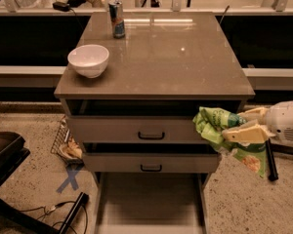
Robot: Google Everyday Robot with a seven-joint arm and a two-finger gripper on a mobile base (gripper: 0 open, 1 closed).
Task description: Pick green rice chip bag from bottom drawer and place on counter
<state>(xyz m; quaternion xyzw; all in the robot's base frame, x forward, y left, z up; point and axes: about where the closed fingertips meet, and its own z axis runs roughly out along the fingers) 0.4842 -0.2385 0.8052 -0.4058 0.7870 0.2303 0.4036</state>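
The green rice chip bag (219, 130) is bright green and crumpled, and hangs in the air at the cabinet's right front corner, level with the top drawer. My gripper (238, 126) comes in from the right on a white arm and is shut on the bag, with one finger above it and one across it. The bottom drawer (149, 199) is pulled out below, and its pale floor is bare. The counter (161, 57) is the glossy grey-brown top just above and to the left of the bag.
A white bowl (88, 60) stands at the counter's left front. A can (117, 19) stands at its back left. Two upper drawers with black handles (151, 135) are slightly open. A wire basket (66, 143) and a blue floor cross (71, 178) lie to the left.
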